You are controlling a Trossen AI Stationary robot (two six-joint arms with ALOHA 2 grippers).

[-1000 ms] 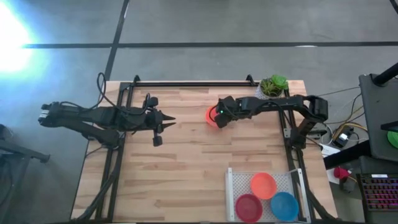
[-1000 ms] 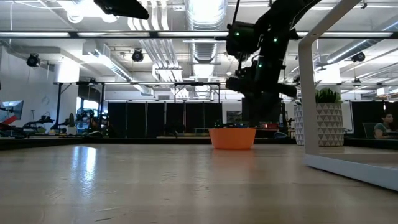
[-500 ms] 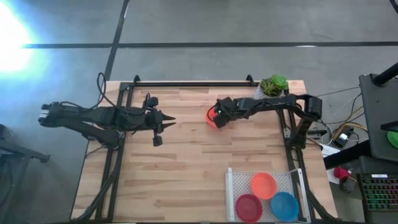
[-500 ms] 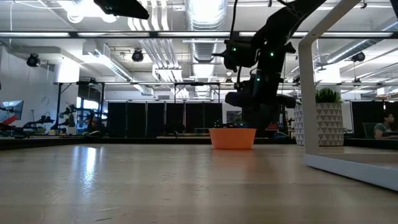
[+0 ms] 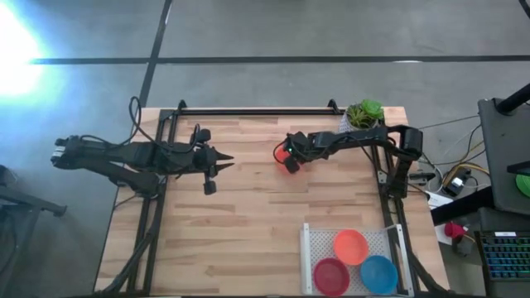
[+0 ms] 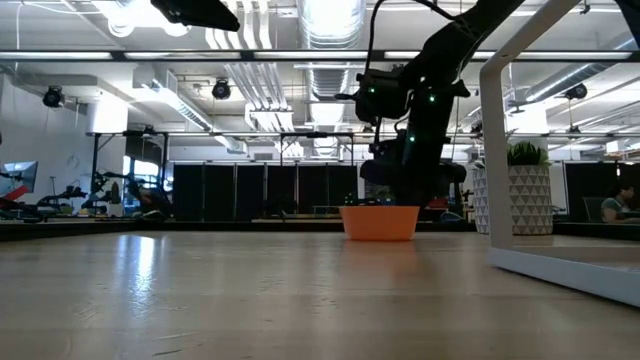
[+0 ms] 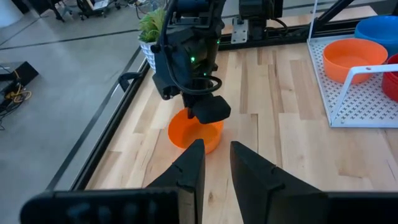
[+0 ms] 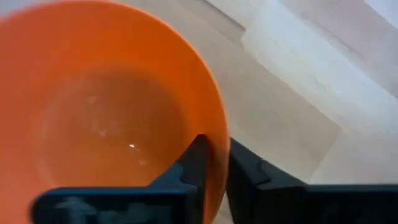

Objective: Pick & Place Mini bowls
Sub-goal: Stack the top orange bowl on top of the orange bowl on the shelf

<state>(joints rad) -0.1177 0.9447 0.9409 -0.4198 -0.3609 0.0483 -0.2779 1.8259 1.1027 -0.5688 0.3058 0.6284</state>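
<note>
The right gripper [image 8: 211, 163] stands over the orange mini bowl [image 7: 194, 131], which sits on the wooden table [image 5: 248, 215] in its far part, a little right of the middle. In the right wrist view, one finger is inside the bowl and the other is outside, with the thin rim between them. The fingers are narrowed onto this rim, so I judge that the grip is just being made. In the low view the bowl's base seems to rest on the table, so it is not lifted yet.

The left gripper [image 5: 217, 162] waits above the left side of the table, well apart from the bowl, with its fingers slightly apart and nothing between them.

The white rack [image 5: 308, 248] at the near right holds three other bowls: an orange bowl [image 5: 350, 246], a red bowl [image 5: 330, 274] and a blue bowl [image 5: 378, 273].

The main risk, in my judgement, is the grip itself. Only the edge of the wall is pinched, and smooth plastic can slip or let the bowl swing and tilt when the arm rises. If the fingers close off-centre, the bowl may slide on the wood instead of being held. A fast lift may drop it. The potted plant [image 5: 363, 113] at the far right corner is near the arm, so a wide swing may touch it. At the rack, the three bowls leave little free room, and a tilted bowl may land on another one.
</note>
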